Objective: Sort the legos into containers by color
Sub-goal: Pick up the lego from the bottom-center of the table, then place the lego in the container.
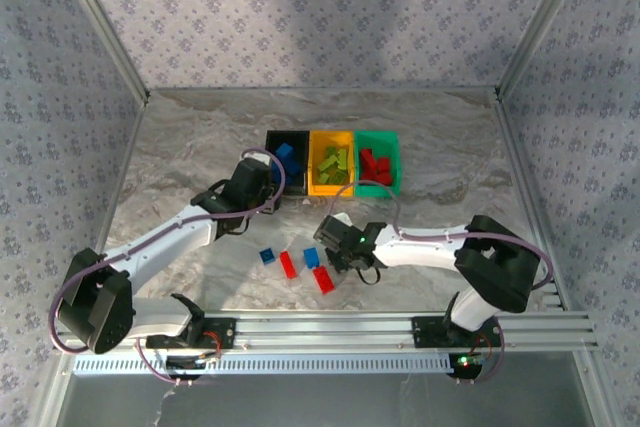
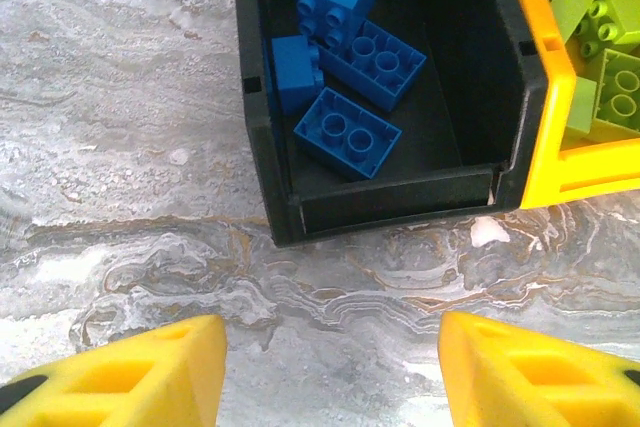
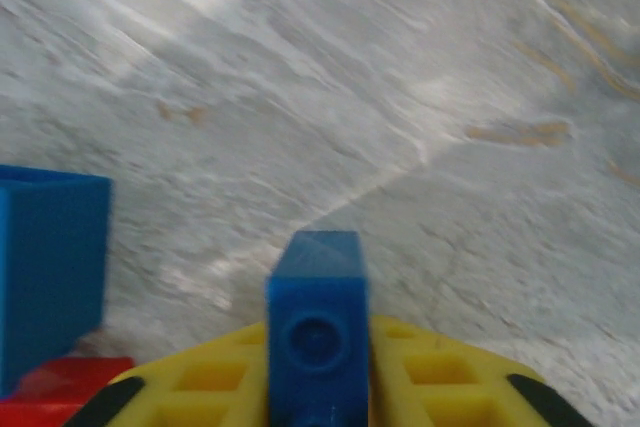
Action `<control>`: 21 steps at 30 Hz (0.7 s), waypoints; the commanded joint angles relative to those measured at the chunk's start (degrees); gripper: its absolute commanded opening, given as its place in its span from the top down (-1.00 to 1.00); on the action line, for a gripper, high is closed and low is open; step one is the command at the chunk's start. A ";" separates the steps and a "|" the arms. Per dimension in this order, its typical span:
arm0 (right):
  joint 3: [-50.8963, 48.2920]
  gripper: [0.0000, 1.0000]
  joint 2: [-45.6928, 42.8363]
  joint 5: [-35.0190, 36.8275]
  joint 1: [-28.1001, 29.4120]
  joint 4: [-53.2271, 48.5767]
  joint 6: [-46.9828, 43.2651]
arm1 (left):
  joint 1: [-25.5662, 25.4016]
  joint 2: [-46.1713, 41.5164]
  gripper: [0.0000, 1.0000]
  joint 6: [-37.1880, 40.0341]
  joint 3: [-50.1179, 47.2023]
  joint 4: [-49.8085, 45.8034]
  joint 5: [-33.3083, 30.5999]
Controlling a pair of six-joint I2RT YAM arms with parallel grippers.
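The black bin (image 2: 258, 97) holds several blue bricks (image 2: 348, 132). Beside it the orange-yellow bin (image 2: 545, 162) holds lime green bricks (image 2: 620, 97), and the green bin (image 1: 391, 162) holds red bricks (image 1: 375, 165). My left gripper (image 2: 325, 377) hovers open and empty over bare table just in front of the black bin (image 1: 272, 147). My right gripper (image 3: 316, 377) is shut on a small blue brick (image 3: 315, 322) low over the table. Another blue brick (image 3: 50, 267) and a red brick (image 3: 60, 387) lie just left of it.
On the table in front of the arms lie a blue brick (image 1: 267, 256), a red brick (image 1: 288, 265), a blue brick (image 1: 311, 257) and a red brick (image 1: 323, 279). The three bins stand in a row at mid table. Patterned walls enclose the marble tabletop (image 1: 180, 147).
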 commanded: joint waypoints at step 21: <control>26.82 0.78 14.17 -7.53 -7.93 3.63 -13.59 | 1.07 -9.95 -0.14 -10.25 -10.34 -0.72 -0.98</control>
